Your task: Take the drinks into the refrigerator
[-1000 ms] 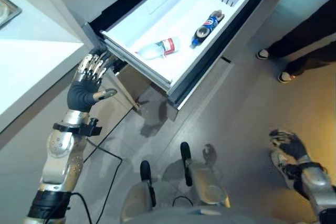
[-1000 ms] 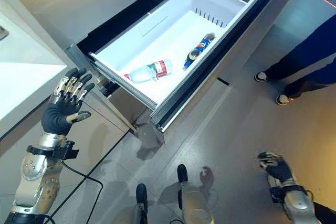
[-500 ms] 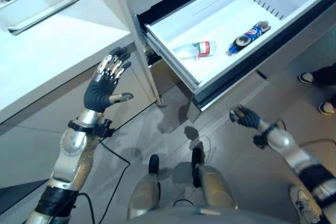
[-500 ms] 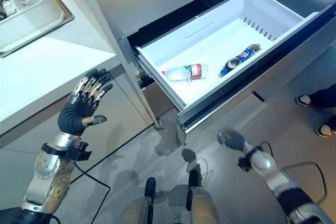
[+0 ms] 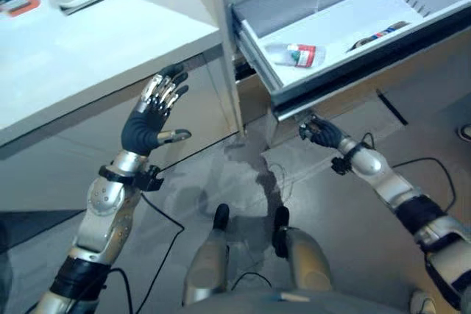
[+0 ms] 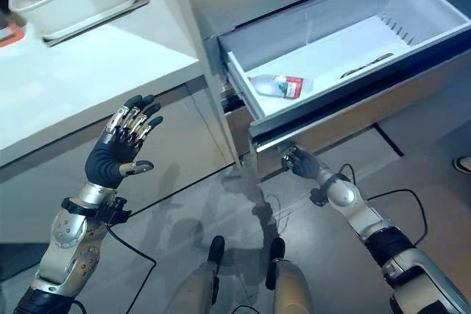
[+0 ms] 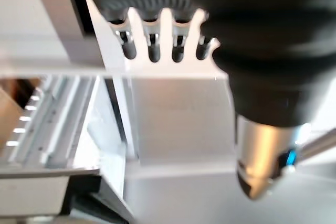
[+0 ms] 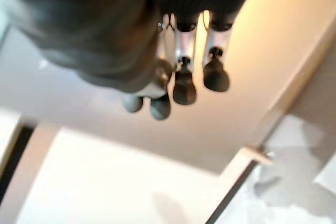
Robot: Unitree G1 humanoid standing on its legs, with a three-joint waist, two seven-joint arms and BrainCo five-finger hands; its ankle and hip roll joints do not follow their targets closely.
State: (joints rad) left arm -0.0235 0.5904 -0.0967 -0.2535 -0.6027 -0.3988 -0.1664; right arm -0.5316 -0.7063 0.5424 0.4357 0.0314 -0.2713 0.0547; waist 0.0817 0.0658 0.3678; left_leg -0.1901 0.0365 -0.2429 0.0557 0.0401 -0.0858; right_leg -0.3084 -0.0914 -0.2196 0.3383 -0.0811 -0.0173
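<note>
Drawer (image 6: 324,56) of the refrigerator stood pulled out beside the counter (image 6: 66,79), its white tub open to above. Two drinks lay inside on their sides: one clear bottle with a red label (image 6: 280,85) near the tub's front left corner, and one dark bottle (image 6: 366,66) further along toward the right end, seen edge-on over the tub's front wall. Both were well apart from each other and touched by neither of my hands. I judged them laid flat because the tub is shallow and they would not stand under the compartment above.

My right robot hand (image 6: 296,161) was low, just under the drawer's dark front edge, near its left corner. In the right wrist view its fingers (image 8: 185,86) were curled in, dark tips bunched together, and held nothing. I judged it placed there to catch the front panel and push the drawer home.

My left robot hand (image 5: 151,115) was raised in front of the counter's edge, fingers straight and spread wide, empty, thumb out to the side; idle, kept clear of the drawer.

One tray (image 6: 81,5) sat on the counter's far side with items I could not make out.

With two drinks in, closing the drawer seemed the remaining step.
</note>
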